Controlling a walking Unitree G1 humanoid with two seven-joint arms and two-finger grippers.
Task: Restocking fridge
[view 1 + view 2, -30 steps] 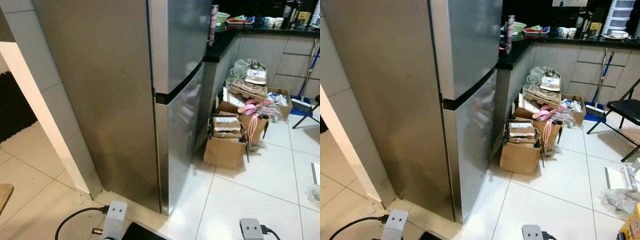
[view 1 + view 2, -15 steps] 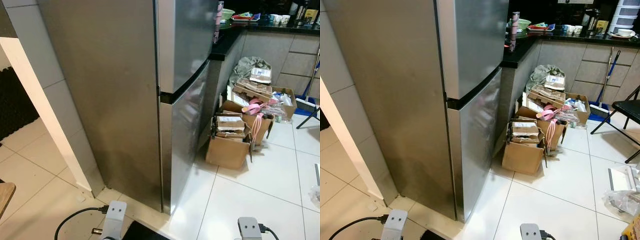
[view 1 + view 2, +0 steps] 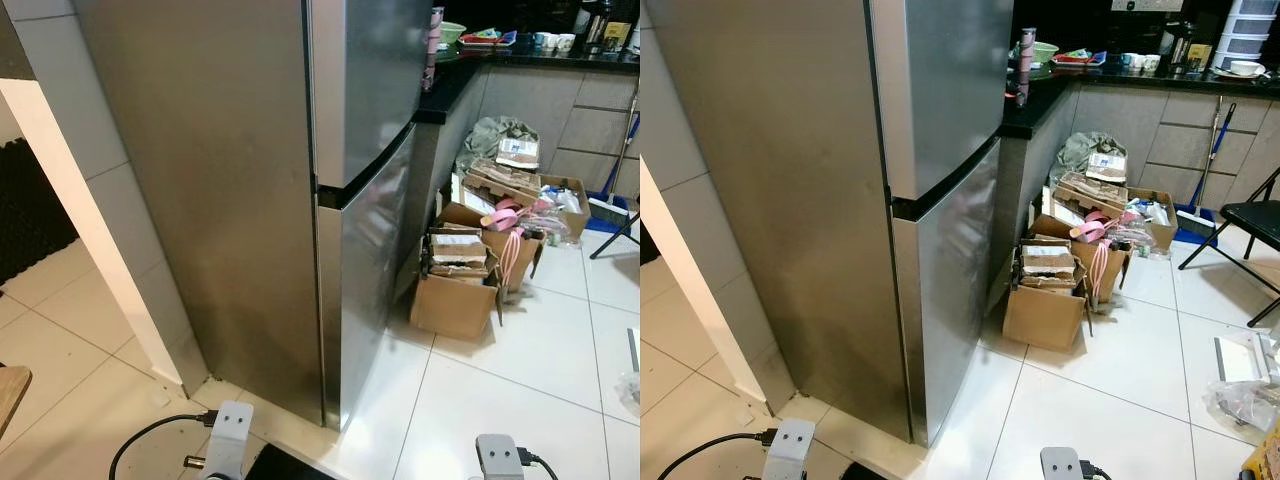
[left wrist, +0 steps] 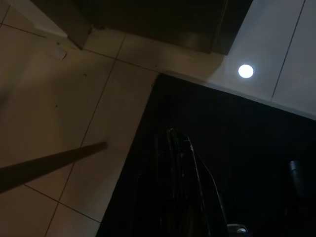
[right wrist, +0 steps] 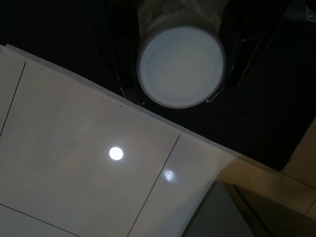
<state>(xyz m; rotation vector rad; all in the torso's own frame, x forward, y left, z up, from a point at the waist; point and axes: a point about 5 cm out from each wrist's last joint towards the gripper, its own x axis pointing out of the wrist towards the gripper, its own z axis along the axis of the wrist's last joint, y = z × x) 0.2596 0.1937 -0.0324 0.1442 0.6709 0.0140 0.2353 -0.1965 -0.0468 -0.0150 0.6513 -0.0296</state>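
- The right claw (image 5: 180, 59) pinches a white-lidded container (image 5: 180, 66) between its black fingers, low above the tiled floor (image 5: 74, 148).
- The container looks rigid, light and smooth, possibly slippery; the sides suit holding.
- Its long axis runs along the claw's fingers, with the round end towards the camera.
- The closed fridge (image 3: 300, 200) stands ahead of the claw.
- The left claw (image 4: 182, 187) hangs idle; cannot tell its state.

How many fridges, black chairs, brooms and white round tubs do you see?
Fridge: 1
Black chair: 1
Broom: 1
White round tub: 1
Total: 4
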